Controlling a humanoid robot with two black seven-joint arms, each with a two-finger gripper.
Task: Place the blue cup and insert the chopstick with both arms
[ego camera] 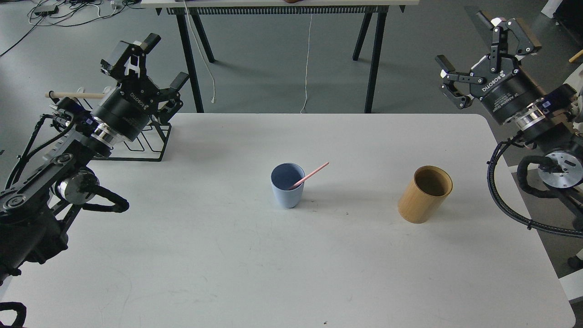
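Note:
The blue cup (287, 184) stands upright at the middle of the white table (255, 255). The pale-pink chopstick (312, 174) leans inside it, its upper end pointing up and right past the rim. My left gripper (155, 57) is open and empty, raised over the table's far left corner, well away from the cup. My right gripper (473, 45) is open and empty, raised beyond the table's far right corner.
A tan wooden cylinder (425, 194) stands right of the cup. A black wire rack (136, 141) with a wooden dowel (75, 94) sits at the far left behind my left arm. A black-legged table (282, 4) stands beyond.

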